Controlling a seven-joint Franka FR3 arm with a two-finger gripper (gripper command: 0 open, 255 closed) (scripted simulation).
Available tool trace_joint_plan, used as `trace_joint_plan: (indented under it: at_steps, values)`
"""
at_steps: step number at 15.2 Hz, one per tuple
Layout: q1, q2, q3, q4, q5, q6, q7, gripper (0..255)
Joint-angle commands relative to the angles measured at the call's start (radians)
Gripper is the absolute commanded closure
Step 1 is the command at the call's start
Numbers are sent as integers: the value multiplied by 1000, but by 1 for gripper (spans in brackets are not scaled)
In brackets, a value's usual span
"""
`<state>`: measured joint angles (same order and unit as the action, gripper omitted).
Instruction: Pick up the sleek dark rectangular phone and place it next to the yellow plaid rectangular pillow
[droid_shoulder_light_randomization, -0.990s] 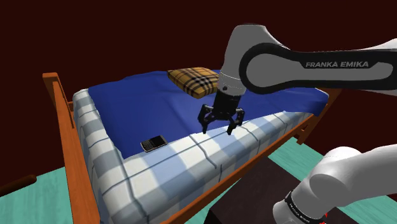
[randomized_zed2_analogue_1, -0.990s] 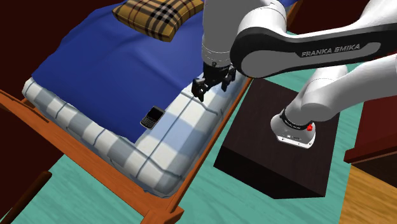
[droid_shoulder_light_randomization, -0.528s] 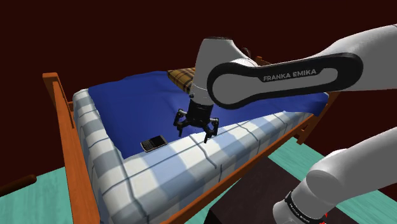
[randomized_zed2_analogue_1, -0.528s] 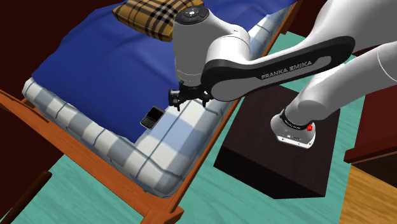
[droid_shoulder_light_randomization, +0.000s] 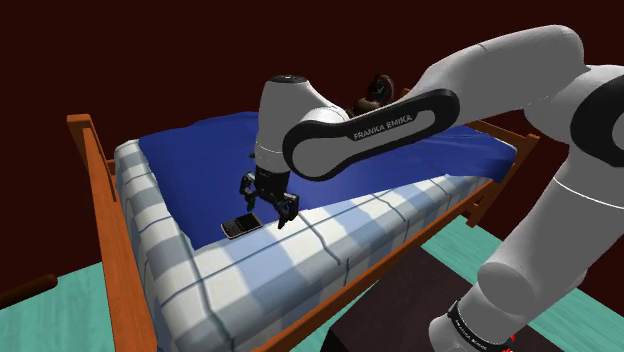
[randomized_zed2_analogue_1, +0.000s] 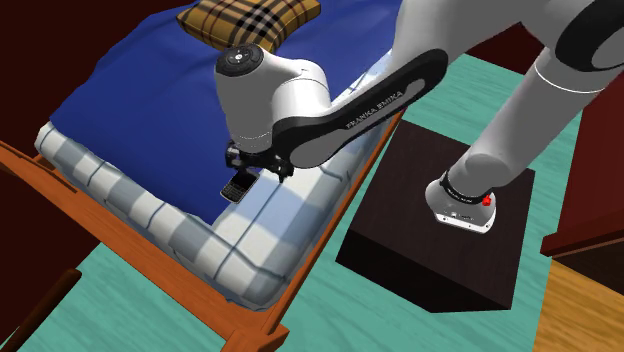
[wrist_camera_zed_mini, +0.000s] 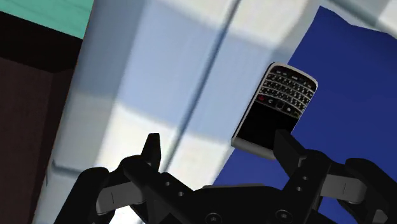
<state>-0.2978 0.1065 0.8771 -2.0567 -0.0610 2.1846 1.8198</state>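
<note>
**At the near edge of the bed (droid_shoulder_light_randomization: 330, 240), the hand (droid_shoulder_light_randomization: 265, 212) hangs wide open by the phone (droid_shoulder_light_randomization: 240, 225)**

On the bed the dark phone lies flat, right where the blue blanket (droid_shoulder_light_randomization: 190, 160) ends and the blue-and-white checked sheet (droid_shoulder_light_randomization: 300, 262) begins. It is towards the end with the orange-brown wooden rail (droid_shoulder_light_randomization: 103, 200). In the shoulder view the black hand points down at the bed just beside the phone, a little to that view's right of it.

In the wrist view the phone (wrist_camera_zed_mini: 275, 108) shows its keypad and dark screen face up. It rests on the blue, with one long side along the border of the checked sheet. The two fingers (wrist_camera_zed_mini: 151, 149) stand far apart, and between them there are sheet, blanket and the near end of the phone. Most of the phone lies past the tip of the finger on the blanket side, and that tip overlaps its near corner. I cannot tell whether the tip touches the phone.

In the second exterior view the hand (randomized_zed2_analogue_1: 252, 168) sits over the phone (randomized_zed2_analogue_1: 237, 190) and covers its far part. The yellow plaid pillow (randomized_zed2_analogue_1: 250, 20) lies at the far end of the blue blanket, well apart from the phone. The white arm (randomized_zed2_analogue_1: 330, 110) arches over from the dark box stand (randomized_zed2_analogue_1: 430, 230), which sits on the teal floor (randomized_zed2_analogue_1: 130, 300) beside the bed
</note>
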Motion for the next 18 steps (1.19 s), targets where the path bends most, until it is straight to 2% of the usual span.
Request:
trace_joint_plan:
  at_steps: [1, 4, 6, 13, 18]
  values:
    - [36, 105, -22, 62, -113, 7, 161, 0]
    - [118, 240, -96, 175, -230, -6, 341, 0]
    - [153, 290, -131, 225, -265, -14, 404, 0]
    - [181, 351, -166, 201, -318, 58, 437, 0]
    - [182, 351, -166, 201, -318, 58, 437, 0]
